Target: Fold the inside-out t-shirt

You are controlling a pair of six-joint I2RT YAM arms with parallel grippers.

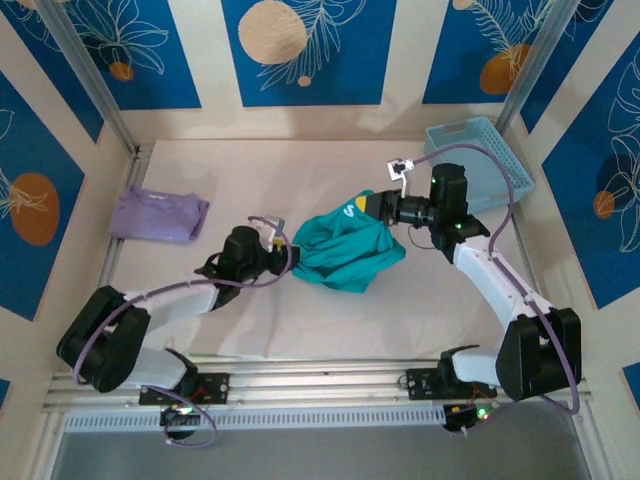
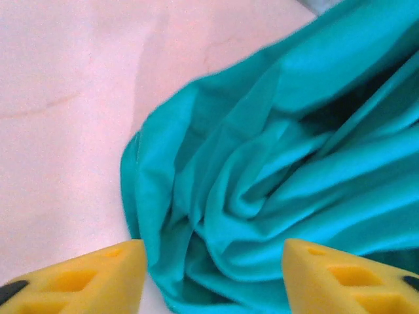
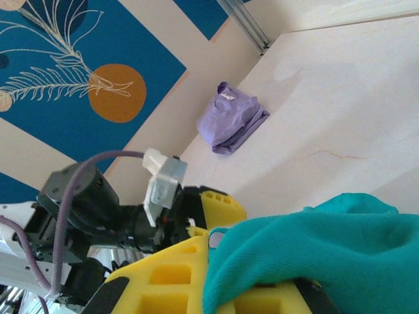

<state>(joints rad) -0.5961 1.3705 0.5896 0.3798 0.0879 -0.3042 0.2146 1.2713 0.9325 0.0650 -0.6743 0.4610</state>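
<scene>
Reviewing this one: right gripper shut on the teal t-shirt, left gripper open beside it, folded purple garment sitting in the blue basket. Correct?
One slip: the folded purple garment lies on the table at far left, apart from the blue basket at far right; the top external view shows it. The rest holds: right gripper shut on the teal t-shirt, left gripper open beside it.

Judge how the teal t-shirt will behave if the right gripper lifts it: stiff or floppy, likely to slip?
Probably floppy: the t-shirt lies bunched in deep soft folds, so it should sag from the pinch. Likely light, being thin cloth. The right gripper is shut on one bunched edge, so layers might slide out.
</scene>
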